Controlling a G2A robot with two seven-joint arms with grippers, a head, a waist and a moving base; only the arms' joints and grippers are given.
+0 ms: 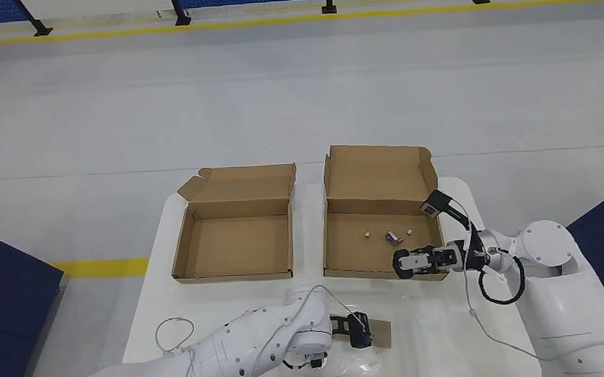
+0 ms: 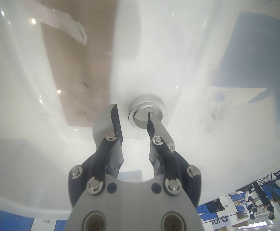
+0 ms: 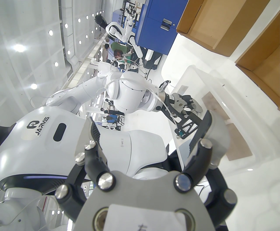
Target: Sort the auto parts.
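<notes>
The left gripper (image 2: 131, 117) points down, fingers apart, a little way from the right box (image 1: 377, 176), on the robot's side. The right gripper (image 1: 400, 262) hangs at that box's front edge, fingers wide apart.

You have a pale grey floor (image 1: 279, 99) crossed by a yellow line (image 1: 306, 18) beyond the white table (image 1: 308, 228); blue cabinets (image 3: 153, 28) and round ceiling lights (image 3: 19, 47) farther off

Bright, even light falls from rows of round ceiling lamps (image 3: 19, 47). They glint as small hot spots on the clear plastic tub (image 2: 33, 21) around the shiny silver metal ring (image 2: 153, 102), which casts only a faint, soft shadow. Straight edges bow toward the wrist views' borders.
</notes>
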